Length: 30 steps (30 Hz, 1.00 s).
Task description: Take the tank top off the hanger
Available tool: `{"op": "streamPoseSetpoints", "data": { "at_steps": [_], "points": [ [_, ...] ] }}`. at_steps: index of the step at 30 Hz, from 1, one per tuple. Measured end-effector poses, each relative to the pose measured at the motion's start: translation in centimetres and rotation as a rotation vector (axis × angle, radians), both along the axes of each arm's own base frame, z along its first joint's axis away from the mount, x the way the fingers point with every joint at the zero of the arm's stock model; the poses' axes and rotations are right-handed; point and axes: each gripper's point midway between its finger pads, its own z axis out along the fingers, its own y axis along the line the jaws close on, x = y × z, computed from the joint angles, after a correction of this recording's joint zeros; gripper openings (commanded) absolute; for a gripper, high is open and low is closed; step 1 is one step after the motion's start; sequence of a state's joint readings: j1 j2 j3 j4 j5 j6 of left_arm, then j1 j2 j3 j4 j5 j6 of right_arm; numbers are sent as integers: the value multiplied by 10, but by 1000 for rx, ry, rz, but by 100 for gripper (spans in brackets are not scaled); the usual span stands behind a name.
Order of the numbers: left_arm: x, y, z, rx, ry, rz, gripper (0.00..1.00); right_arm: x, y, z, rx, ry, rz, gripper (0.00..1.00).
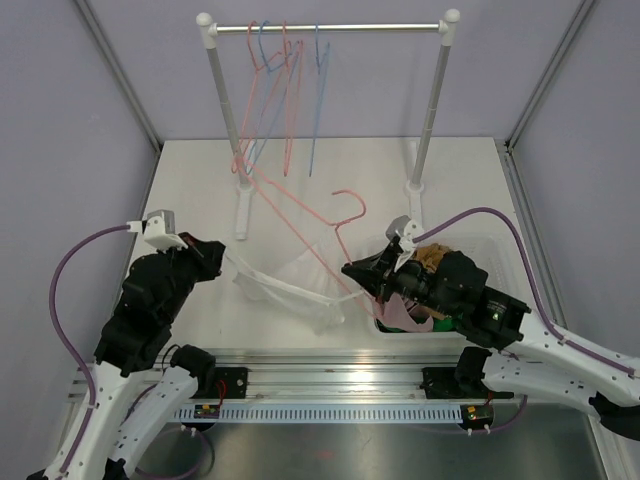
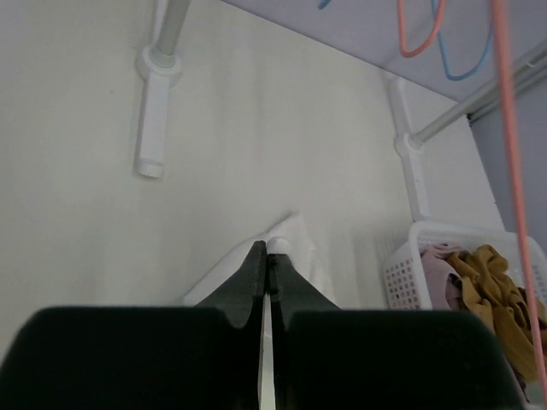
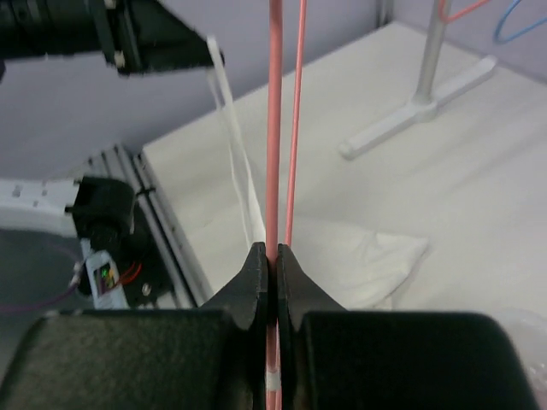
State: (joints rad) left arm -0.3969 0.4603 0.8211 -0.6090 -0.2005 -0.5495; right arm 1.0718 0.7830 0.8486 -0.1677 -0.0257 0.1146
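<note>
Two claws, both clamped tight. Left claw (image 1: 216, 258) pinches a white strap (image 2: 279, 245) of the tank top (image 1: 290, 287). Right claw (image 1: 349, 268) pinches the wire of the pink hanger (image 3: 274, 128), with nothing else between its fingers. The hanger is off the rack (image 1: 330, 28) and held tilted over the tabletop (image 1: 200, 190), hook end up and away from the arms. The strap runs taut from the left claw across to the hanger. The rest of the top lies crumpled on the tabletop between the two claws, just left of the right claw. My read is roughly mid-task: hanger taken down, garment gripped, and the two pulled in opposite directions, but not separated. The top view shows pink wire crossing the white fabric, so I'd say at least part of the top is threaded on it. Can't tell whether the far strap is on or off the hanger's arm, as the fabric is too bunched there. Left to do: slide that strap clear of the hanger's end, check the other side, then part the two. A basket (image 2: 402, 273) with clothes in it sits to the right, beside the right arm.
</note>
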Motion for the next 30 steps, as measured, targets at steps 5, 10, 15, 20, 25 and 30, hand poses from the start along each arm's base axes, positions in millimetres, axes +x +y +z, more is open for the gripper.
{"op": "streamPoseSetpoints", "data": {
  "at_steps": [5, 10, 15, 20, 25, 30],
  "points": [
    [2, -52, 1, -97, -32, -254, 0, 30, -12, 36, 297, -123, -190, 0],
    [1, -91, -41, -116, 82, -422, 0, 48, -38, 73, 610, -306, -345, 0],
    [-12, -105, -65, -105, 147, -485, 0, 54, -59, 107, 700, -423, -447, 0],
    [-12, -101, -73, -73, 174, -457, 0, 76, -89, 146, 655, -265, -649, 0],
    [-9, -94, -87, -1, 259, -403, 12, 85, -116, 157, 514, -57, -818, 0],
    [-13, -86, -93, 80, 306, -377, 57, 86, -117, 107, 234, 80, -880, 0]
  ]
}}
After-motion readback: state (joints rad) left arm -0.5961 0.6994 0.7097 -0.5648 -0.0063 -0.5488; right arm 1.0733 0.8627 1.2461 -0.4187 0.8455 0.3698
